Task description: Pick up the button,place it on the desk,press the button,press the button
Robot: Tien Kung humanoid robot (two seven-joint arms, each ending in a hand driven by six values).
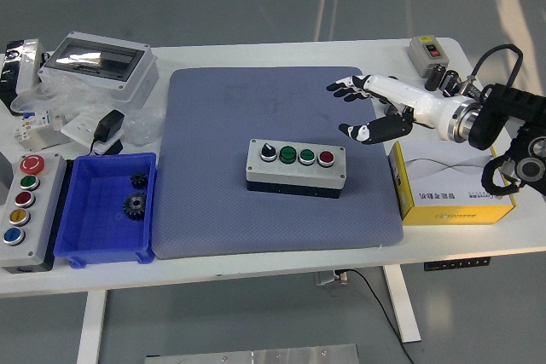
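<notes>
Nearest me, along the front left of the desk, a grey control station with a column of coloured buttons lies beside a blue bin holding two dark gears. At the front right sits a yellow and white box. A blue-grey mat covers the middle of the desk, and the button box rests flat on it, a little right of the mat's centre, showing a black selector, two green buttons and one red button in a row. Beyond it and to the right, my right hand hangs above the mat's far right part, fingers spread and loosely bent, holding nothing and well apart from the button box. Farther back on the right are a small grey switch box and several dark cylindrical parts. At the far left stands a grey enclosure with a clear lid, with a black adapter and loose plastic packaging near it.
</notes>
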